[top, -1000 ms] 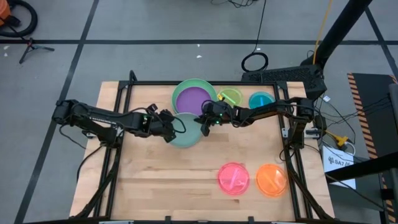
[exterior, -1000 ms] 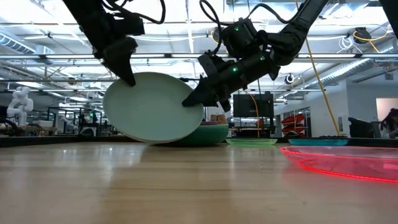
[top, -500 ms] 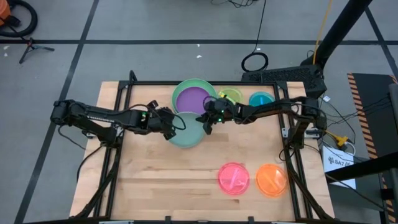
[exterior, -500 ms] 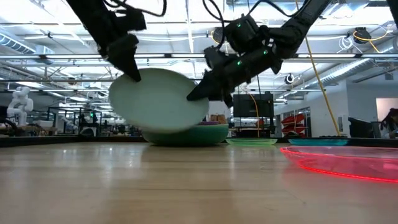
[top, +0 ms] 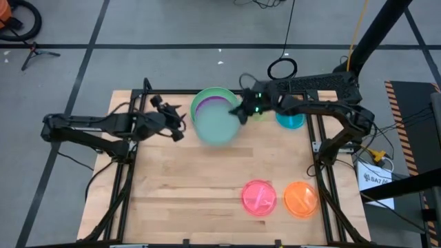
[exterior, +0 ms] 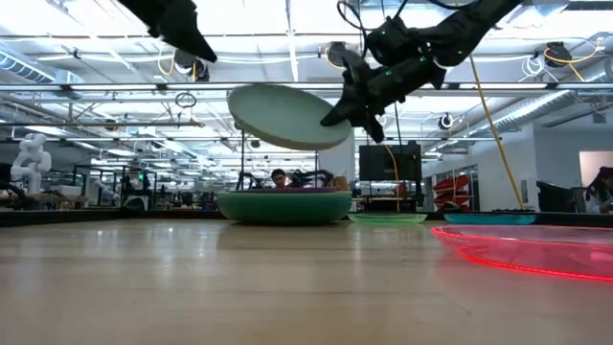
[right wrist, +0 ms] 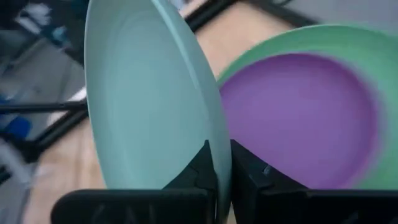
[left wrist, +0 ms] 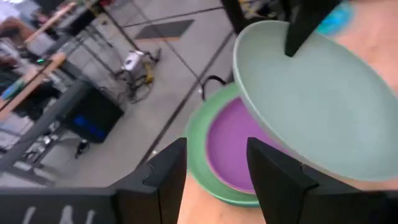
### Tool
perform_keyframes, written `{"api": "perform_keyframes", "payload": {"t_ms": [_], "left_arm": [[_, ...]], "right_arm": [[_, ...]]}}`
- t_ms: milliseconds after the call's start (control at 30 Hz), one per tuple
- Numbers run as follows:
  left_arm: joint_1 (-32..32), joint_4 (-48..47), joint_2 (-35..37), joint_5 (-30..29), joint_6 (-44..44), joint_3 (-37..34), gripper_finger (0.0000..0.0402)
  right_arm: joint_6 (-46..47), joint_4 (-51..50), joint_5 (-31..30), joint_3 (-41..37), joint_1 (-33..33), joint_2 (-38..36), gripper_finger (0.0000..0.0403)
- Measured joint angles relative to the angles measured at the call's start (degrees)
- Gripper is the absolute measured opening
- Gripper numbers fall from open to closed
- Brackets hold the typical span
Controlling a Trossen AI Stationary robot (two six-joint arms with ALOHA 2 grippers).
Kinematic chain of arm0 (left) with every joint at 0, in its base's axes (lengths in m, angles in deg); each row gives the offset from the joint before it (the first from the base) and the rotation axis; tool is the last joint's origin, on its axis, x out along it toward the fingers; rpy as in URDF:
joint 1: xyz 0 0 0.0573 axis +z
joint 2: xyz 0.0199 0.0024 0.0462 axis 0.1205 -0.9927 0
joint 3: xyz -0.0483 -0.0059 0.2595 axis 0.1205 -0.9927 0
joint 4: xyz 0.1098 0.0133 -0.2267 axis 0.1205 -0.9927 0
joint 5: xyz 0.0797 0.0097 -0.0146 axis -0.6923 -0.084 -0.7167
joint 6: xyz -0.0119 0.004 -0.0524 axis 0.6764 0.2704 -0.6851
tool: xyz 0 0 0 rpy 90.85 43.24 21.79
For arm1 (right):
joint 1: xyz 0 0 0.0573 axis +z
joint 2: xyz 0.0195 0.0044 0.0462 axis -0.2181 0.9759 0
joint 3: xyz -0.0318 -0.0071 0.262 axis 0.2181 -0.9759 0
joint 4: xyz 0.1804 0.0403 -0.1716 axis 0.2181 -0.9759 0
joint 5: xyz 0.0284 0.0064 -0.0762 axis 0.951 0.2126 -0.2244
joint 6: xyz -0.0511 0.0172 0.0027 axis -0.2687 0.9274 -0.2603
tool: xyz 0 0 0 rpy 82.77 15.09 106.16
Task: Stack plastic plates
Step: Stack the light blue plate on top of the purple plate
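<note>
Pale wooden table under bright workshop lights carries the scene, with a hot pink plate and an orange plate lying side by side at its near edge, untouched. Farther in, the right gripper has its jaws clamped on the rim of a mint plate, holding it tilted in the air just over the stack at the far side, where a purple plate sits nested in a green plate. The left gripper hangs off to the side with its jaws apart, holding nothing and clear of the mint plate. The step in hand appears to be adding the mint plate to the stack; the next move calls for levelling it, centring it over the purple plate and lowering before the jaws let go, since a tilted drop could slide off. To the right of the stack lie a lime plate and a blue plate. No brand, label or legible writing shows on the plates.
</note>
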Motion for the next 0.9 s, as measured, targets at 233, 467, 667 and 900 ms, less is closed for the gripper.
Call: {"api": "perform_keyframes", "payload": {"t_ms": [233,467,667,900], "left_arm": [[4.1,-0.1,3.3,0.3,0.9,0.0,0.0172],[7.5,-1.2,3.8,0.6,1.5,0.0,0.0172],[10.0,-3.3,4.3,0.7,0.0,0.0,0.0173],[10.8,-6.5,4.5,0.7,-3.2,0.0,0.0173]], "right_arm": [[-2.1,-4.3,0.0,11.1,-6.4,4.9,0.0012],[-2.2,-7.3,2.1,20.5,-10.4,14.3,0.0012],[0.6,-8.0,7.6,21.9,-12.8,20.2,0.0019],[0.3,-8.4,7.9,22.0,-13.6,22.3,0.0026]]}}
